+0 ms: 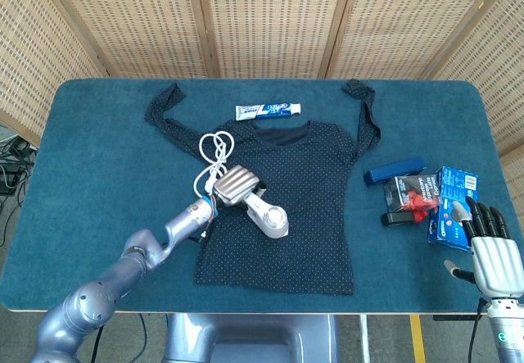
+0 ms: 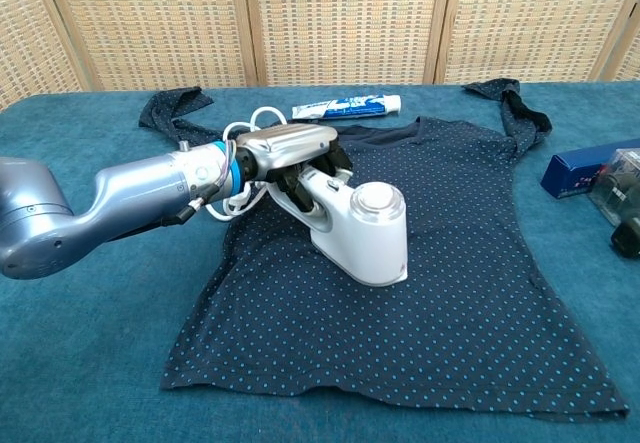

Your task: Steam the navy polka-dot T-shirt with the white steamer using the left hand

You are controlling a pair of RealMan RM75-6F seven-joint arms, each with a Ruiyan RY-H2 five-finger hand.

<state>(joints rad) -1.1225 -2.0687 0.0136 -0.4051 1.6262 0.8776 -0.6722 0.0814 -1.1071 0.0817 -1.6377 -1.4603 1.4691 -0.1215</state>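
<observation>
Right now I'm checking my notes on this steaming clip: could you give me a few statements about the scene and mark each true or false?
1. The left hand holds the white steamer by its handle. True.
2. The steamer rests on the navy polka-dot T-shirt. True.
3. The toothpaste tube lies on the shirt's hem. False: it lies by the collar, at the far edge.
4. The right hand grips the blue box. False: it holds nothing, apart from the boxes.
5. The steamer's cord lies coiled right of the shirt. False: it lies at the shirt's left shoulder.
</observation>
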